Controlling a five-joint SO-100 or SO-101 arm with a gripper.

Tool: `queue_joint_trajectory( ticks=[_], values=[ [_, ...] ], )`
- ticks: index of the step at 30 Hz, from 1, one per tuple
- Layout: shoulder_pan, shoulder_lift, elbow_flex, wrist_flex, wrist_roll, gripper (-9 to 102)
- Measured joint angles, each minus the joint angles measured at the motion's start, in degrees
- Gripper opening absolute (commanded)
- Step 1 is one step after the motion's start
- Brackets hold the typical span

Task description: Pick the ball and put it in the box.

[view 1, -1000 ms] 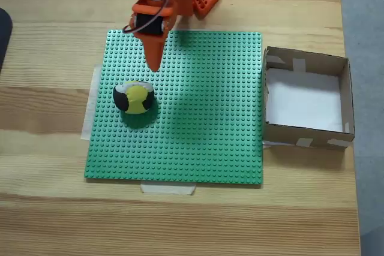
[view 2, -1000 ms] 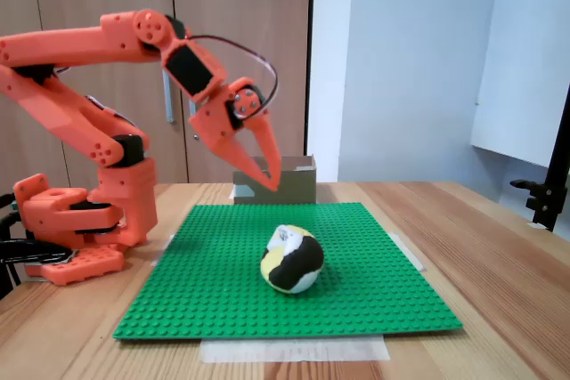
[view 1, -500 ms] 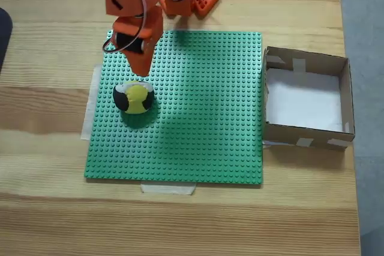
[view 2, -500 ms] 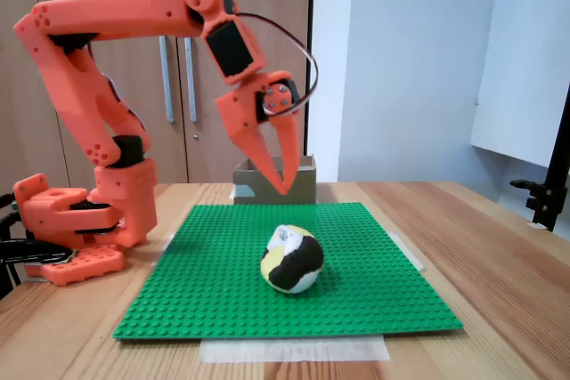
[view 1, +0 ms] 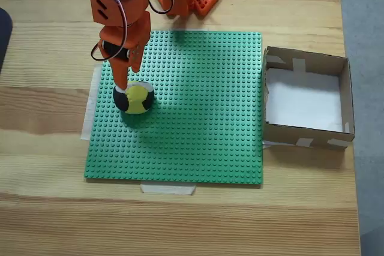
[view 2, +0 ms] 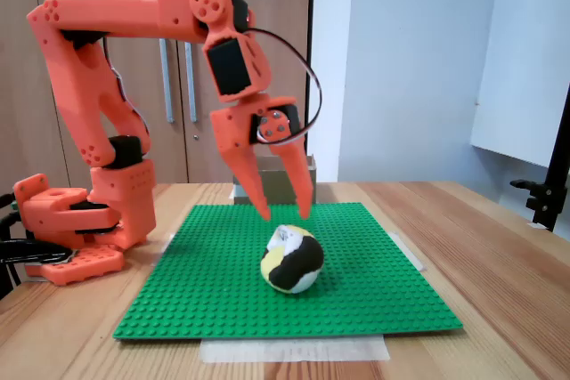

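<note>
The ball (view 1: 134, 98), patched yellow, black and white, rests on the left part of a green studded baseplate (view 1: 204, 124). My orange gripper (view 1: 123, 81) hangs just above the ball's far edge, pointing down. In the fixed view from the side, the gripper (view 2: 285, 215) is open, its two fingertips spread a little above the ball (view 2: 291, 259) without touching it. The box (view 1: 306, 97), brown cardboard with a white floor, stands off the plate's right edge. From the side the box (view 2: 277, 191) is partly hidden behind the fingers.
The arm's orange base (view 2: 76, 220) sits at the plate's far side on the wooden table (view 1: 48, 208). Pale tape strips (view 1: 168, 189) hold the baseplate (view 2: 223, 291) down. A dark object (view 1: 3, 34) lies at the table's left edge.
The gripper has moved slightly left and come down over the ball. Its fingers, together a second ago, have spread apart. The ball and box have not moved.
</note>
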Motion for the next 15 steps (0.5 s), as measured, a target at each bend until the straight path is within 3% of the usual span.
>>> queue_joint_trajectory(
  ticks=[15],
  values=[
    [-0.62,-4.75,1.67,-2.2,-3.16,37]
  ],
)
